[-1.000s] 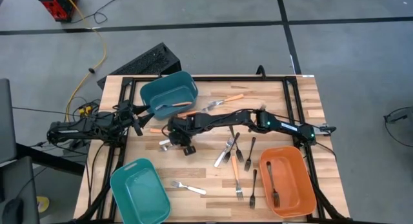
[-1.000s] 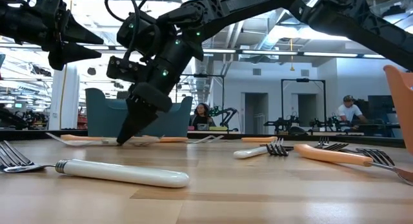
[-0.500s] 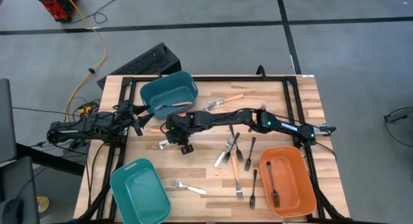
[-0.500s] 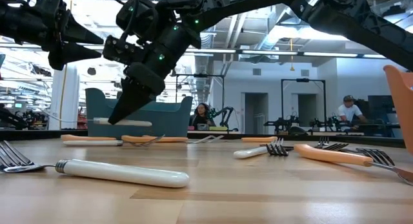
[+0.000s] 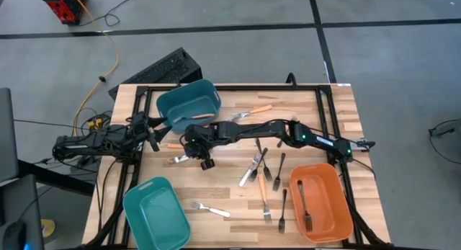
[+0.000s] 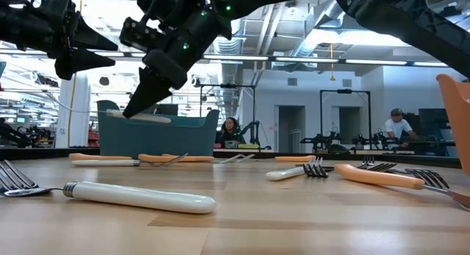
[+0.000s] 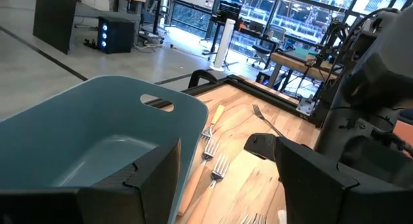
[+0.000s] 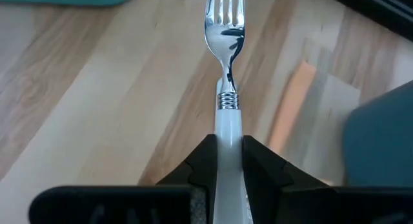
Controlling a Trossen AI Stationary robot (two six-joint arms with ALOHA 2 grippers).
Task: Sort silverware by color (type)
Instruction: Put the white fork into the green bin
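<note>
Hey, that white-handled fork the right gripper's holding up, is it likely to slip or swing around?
Probably stiff: the white-handled silver fork juts straight from the right gripper without drooping. The smooth handle might slip or pivot, since it's pinched at just one spot partway along. It looks light.

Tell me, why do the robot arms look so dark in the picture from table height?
In the low view, bright windows and ceiling lights sit behind the right gripper, making it a silhouette; the nearby white-handled fork looks soft, while in the right wrist view the held fork gleams.
</note>
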